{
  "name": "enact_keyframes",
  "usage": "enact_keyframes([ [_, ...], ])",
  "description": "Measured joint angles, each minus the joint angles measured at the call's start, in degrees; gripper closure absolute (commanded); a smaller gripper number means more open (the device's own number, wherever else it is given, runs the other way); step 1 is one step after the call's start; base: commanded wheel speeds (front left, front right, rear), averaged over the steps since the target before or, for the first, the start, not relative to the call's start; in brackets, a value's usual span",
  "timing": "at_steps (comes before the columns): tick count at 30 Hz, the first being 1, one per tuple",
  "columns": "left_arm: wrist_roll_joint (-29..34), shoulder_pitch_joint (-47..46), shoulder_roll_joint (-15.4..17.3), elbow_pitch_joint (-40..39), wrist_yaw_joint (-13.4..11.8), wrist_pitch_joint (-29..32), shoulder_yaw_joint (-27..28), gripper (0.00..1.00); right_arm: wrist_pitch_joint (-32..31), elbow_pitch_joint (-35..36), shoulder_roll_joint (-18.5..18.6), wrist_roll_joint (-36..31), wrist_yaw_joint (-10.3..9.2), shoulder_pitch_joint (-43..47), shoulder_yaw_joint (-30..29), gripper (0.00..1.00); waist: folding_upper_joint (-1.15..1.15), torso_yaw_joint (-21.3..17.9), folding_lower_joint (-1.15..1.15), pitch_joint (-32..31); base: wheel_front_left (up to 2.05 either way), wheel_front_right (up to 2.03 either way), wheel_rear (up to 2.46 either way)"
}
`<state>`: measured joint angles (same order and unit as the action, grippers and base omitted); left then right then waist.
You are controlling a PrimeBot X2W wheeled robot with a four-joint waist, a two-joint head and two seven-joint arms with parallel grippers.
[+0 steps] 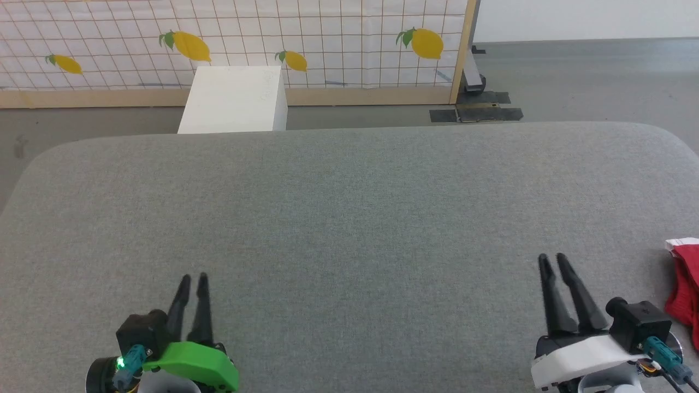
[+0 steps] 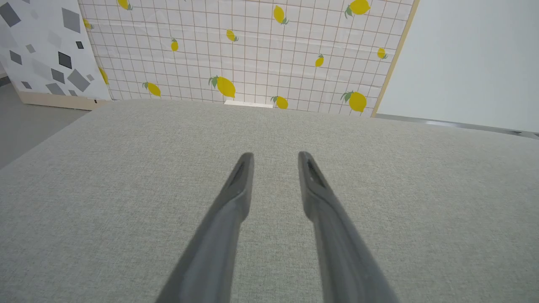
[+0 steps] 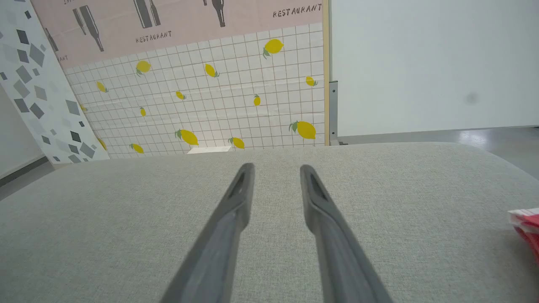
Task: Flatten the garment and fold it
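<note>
The grey cloth-covered table (image 1: 349, 218) takes up most of what I can see, with a lemon-print grid panel (image 1: 235, 43) standing behind it and a white box (image 1: 235, 101) on the floor just past its far edge. The garment (image 1: 683, 292) is a folded red stack with a bit of white at its top. It lies at the far right edge of the table, just to the right of my right gripper (image 1: 550, 256) and cut off by the frame. That gripper's fingers are parted with a clear gap and nothing between them. My left gripper (image 1: 194, 277) is well apart from it on the other side, also parted and empty. I judge that the task looks done: the garment is folded and set aside, and nothing is grasped. Next I'd leave the folded garment where it is and keep both arms at rest.
</note>
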<state>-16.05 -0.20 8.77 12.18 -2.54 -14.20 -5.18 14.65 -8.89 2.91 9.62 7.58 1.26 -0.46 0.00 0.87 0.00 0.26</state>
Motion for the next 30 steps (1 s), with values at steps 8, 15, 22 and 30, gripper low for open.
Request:
enact_keyframes([
  [8,0.25,0.0,-0.01,-0.24,0.0,0.54,0.2,1.0,-0.55,0.13,0.0,-0.04,0.0,0.0,-0.01,1.0,0.0,-0.04,0.0,-0.01,0.0,0.0,0.0],
  [15,1.0,0.0,-0.22,-1.16,0.03,1.54,0.51,1.0,-1.58,0.64,0.0,-0.63,0.0,0.0,0.0,1.0,0.0,-0.1,0.0,-0.03,0.0,0.0,0.0],
  [22,1.79,0.0,-0.71,-1.76,0.15,2.2,0.71,1.0,-2.22,1.07,0.0,-1.21,0.0,-0.01,0.02,1.0,0.0,-0.15,0.0,-0.04,0.0,0.0,0.0],
  [30,3.33,0.0,-1.21,-2.48,0.32,3.11,0.94,1.0,-3.13,1.68,0.0,-1.89,0.0,-0.01,0.04,1.0,0.0,-0.2,0.0,-0.06,0.0,0.0,0.0],
])
